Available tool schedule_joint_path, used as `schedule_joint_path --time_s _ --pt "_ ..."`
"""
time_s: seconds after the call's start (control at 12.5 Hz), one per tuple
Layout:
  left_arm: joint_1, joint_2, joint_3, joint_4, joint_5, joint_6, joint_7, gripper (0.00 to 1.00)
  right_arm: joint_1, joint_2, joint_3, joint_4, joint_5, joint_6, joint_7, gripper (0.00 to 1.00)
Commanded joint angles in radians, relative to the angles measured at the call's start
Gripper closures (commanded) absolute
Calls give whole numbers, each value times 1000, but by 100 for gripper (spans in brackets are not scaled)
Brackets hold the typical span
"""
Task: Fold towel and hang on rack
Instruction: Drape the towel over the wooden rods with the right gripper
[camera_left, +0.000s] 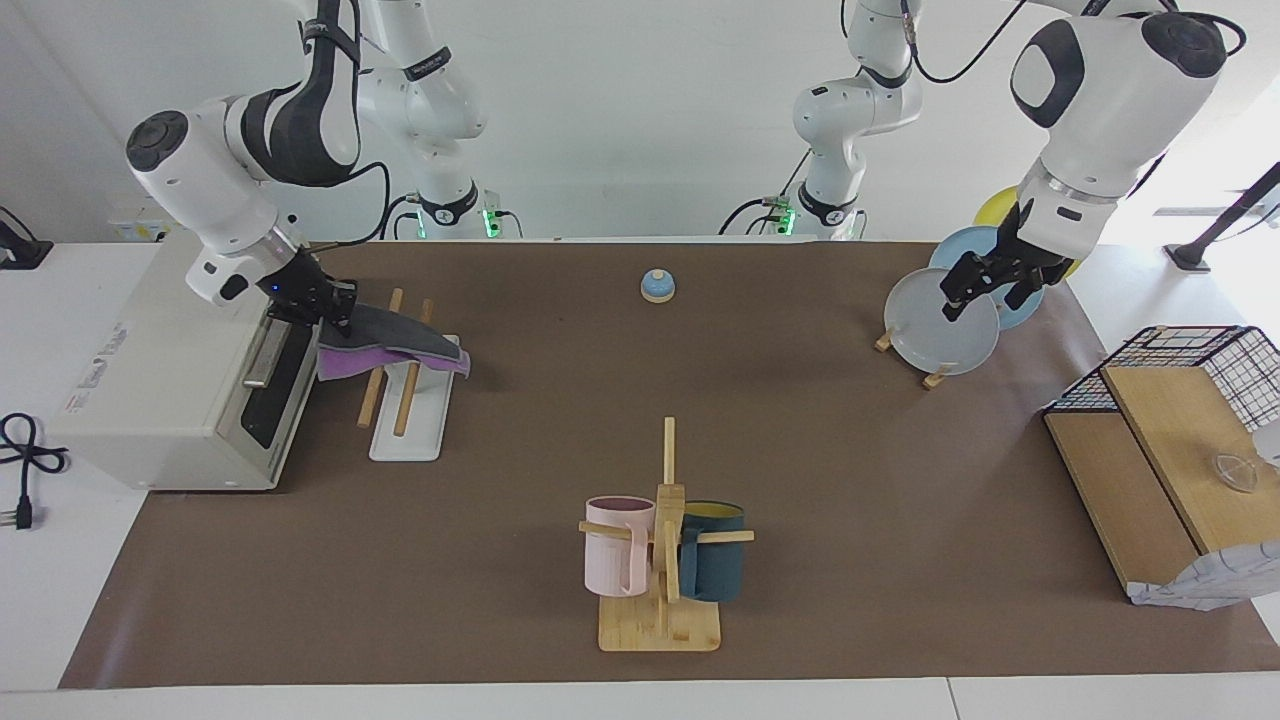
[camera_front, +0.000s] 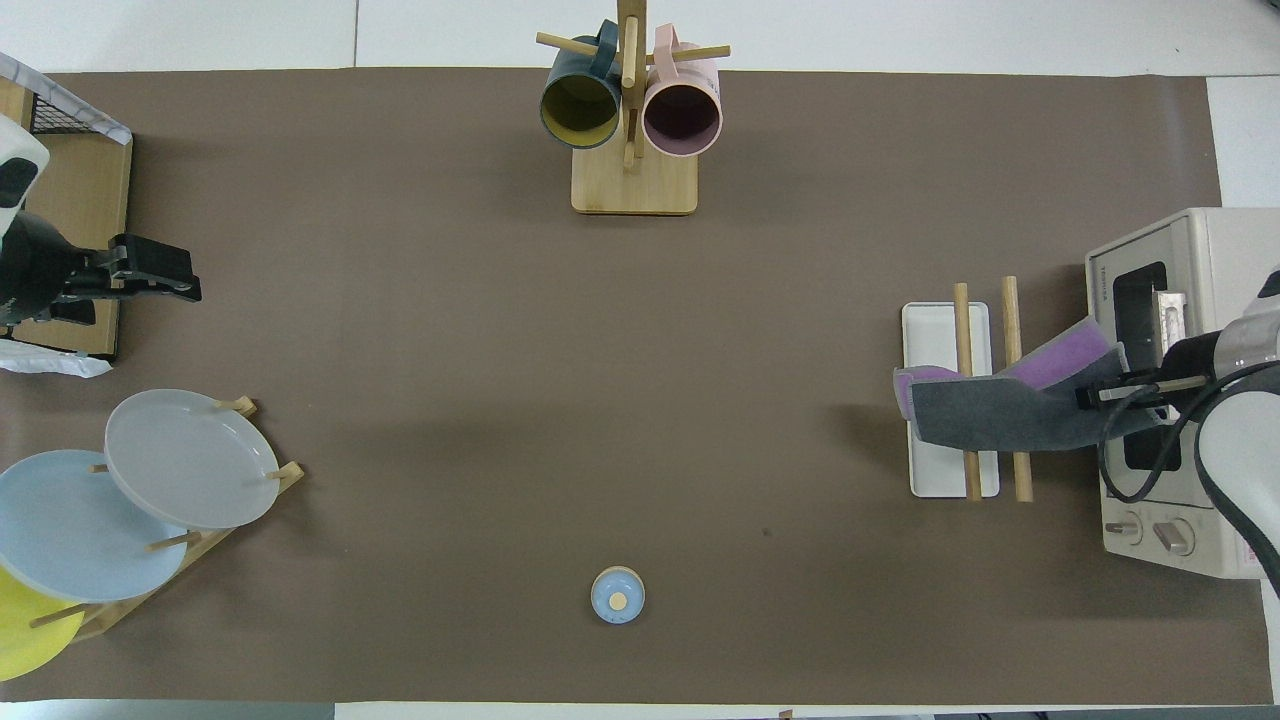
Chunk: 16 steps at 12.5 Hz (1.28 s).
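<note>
- Closest to the robots, at the right arm's end of the bench (camera_left: 560, 420), the right gripper (camera_left: 325, 312) is gripping one edge of the towel (camera_left: 400, 345), jaws closed on it.
- I am reading the towel as folded, grey face up with purple showing beneath, and it is draping across both rods of the rack (camera_left: 405, 395), so I judge the hanging nearly done.
- I am keeping hold so the cloth settles evenly before letting go; releasing early could let it slide off toward the toaster oven (camera_left: 170, 385) just beside.
- At the left arm's end, the left gripper (camera_left: 985, 290) is moving in the air beside the plate stand (camera_left: 940, 320), jaws parted and holding nothing.
- Farthest out, the mug stand (camera_left: 662, 560) is standing well apart.
</note>
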Motion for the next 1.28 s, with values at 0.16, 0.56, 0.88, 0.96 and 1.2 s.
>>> schedule_joint_path --time_s 0.16,0.56,0.88,0.96,1.2 --pt "-154 -28 150 50 28 -155 101 0 -6 -6 16 -11 -79 52 -7 100" --pt "-160 -69 150 -30 9 -101 95 0 29 -7 20 -14 -79 51 105 100" --pt "-163 -28 147 24 4 -103 92 0 32 -7 20 -12 -79 43 129 0" --pt "-168 -25 147 26 4 -111 92 0 32 -6 20 -9 -79 38 129 0" --pt "-166 -40 147 15 4 -100 93 0 32 -3 20 8 -87 32 120 0"
